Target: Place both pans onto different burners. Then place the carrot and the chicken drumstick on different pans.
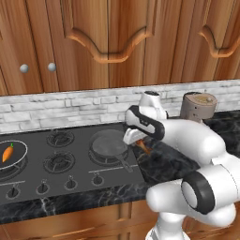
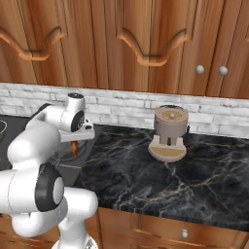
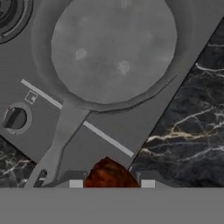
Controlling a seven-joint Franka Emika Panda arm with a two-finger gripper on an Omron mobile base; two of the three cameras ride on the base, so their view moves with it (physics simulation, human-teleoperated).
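A: Nearest first. What is the gripper doing?

B: It is pinching the chicken drumstick. In the hand view the brown meat sits at 6 o'clock between the 2 fingertips. In the left base view a sliver of it hangs below the hand, above the seam where the stovetop meets the marble counter.

A: How will it handle?

B: My guess is light, firm and a little slick, with a rounded surface that could roll in a narrow pinch. A hold across the thick meaty end looks safest. Which end is actually held, I cannot tell.

A: And its long axis?

B: In the right base view the drumstick hangs roughly upright below the fingers. Where the narrow end points is too small to read.

A: Next out?

B: The plain dark grey pan, at 12 o'clock in the hand view. It rests on the right front burner, and its handle runs toward 7 o'clock. It holds nothing, so I judge it to be the drumstick's target.

A: Farthest?

B: At 9 o'clock in the left base view, the silver-rimmed pan sits on the far left burner with the carrot inside, its long axis tilted toward 1 o'clock. 2 bare burners lie between the pans.
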